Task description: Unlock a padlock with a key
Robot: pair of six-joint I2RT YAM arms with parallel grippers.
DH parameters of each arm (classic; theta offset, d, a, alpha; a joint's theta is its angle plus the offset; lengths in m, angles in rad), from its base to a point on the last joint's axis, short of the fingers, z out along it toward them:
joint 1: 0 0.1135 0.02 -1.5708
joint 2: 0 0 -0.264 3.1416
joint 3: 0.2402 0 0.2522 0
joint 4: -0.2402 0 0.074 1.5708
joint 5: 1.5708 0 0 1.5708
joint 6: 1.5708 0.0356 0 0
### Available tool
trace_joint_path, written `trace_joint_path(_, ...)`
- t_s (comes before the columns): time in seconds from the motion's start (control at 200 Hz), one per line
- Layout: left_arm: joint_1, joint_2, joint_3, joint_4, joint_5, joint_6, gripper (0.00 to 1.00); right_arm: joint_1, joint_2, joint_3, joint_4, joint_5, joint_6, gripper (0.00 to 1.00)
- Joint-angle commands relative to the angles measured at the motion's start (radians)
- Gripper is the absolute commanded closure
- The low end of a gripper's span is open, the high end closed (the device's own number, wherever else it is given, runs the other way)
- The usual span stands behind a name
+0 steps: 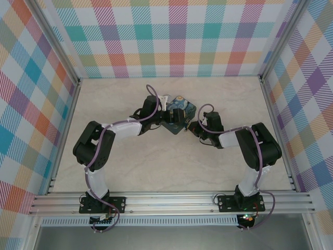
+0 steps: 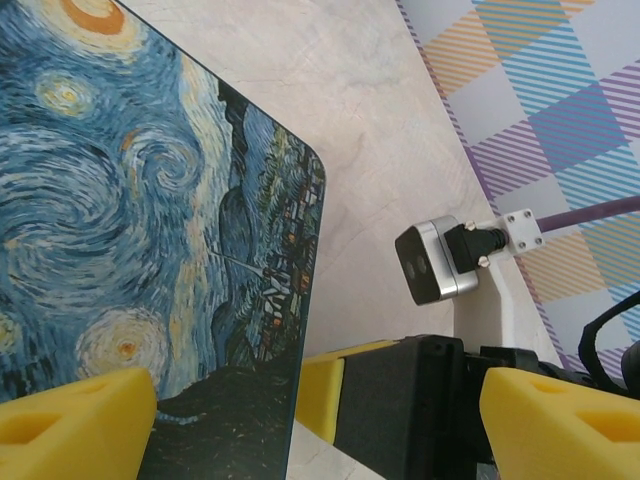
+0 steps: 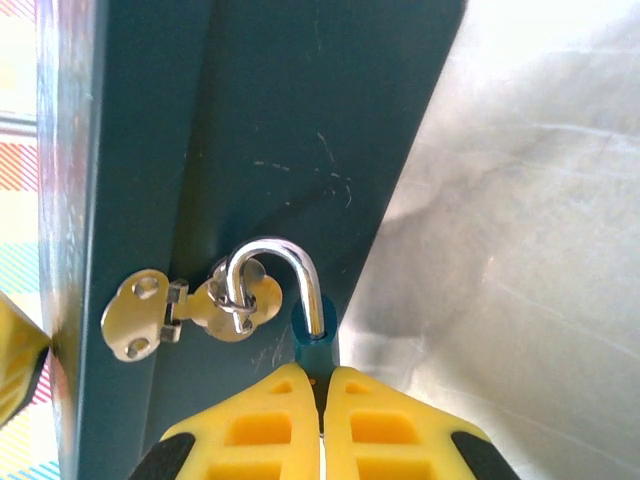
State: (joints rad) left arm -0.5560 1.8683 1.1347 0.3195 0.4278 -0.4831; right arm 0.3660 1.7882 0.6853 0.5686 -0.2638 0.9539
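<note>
Padlock (image 3: pixel 312 344): blue body, shackle through the hasp (image 3: pixel 190 310) on the painted tin (image 2: pixel 120 200).
Right hand (image 3: pixel 322 400): clenched on the padlock body.
Left hand (image 2: pixel 318 430): released, spread over the tin's edge.
Step, as judged: steadying the lock. The next move calls for lifting the shackle out of the hasp.

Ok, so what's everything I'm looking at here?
Tin: one, dark blue with a swirling starry-night painting, middle of the table.
Hasp: one, brass-coloured, on the tin's side.
Padlock: one, blue body with silvery shackle, hooked through the hasp.
Table: one, pale marbled, under everything.
Walls: three, pastel checked, around the table.
Arms: two, black and white, near edge.
Left claw: one, yellow fingers, open, at the edge of the tin's lid.
Right claw: one, yellow fingers, shut, tips at the padlock's body.
</note>
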Motion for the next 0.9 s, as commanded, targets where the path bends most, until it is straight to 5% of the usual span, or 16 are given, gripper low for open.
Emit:
trace_joint_path(0.0, -0.004, -0.008, -0.048, -0.104, -0.022, -0.017, 0.15, -0.009, -0.007, 0.020, 0.014, 0.081, 0.048, 0.93)
trace_joint_path(0.27, 0.003, -0.036, -0.079, -0.106, -0.044, -0.016, 0.13, -0.009, -0.035, 0.018, -0.030, 0.140, 0.034, 0.92)
trace_joint_path(0.545, 0.072, -0.095, -0.142, -0.108, -0.051, -0.037, 0.12, -0.017, -0.229, -0.032, -0.235, 0.155, -0.193, 0.92)
trace_joint_path(0.895, 0.164, -0.176, -0.166, -0.128, -0.016, -0.016, 0.11, -0.007, -0.522, -0.040, -0.687, -0.198, -0.358, 0.91)
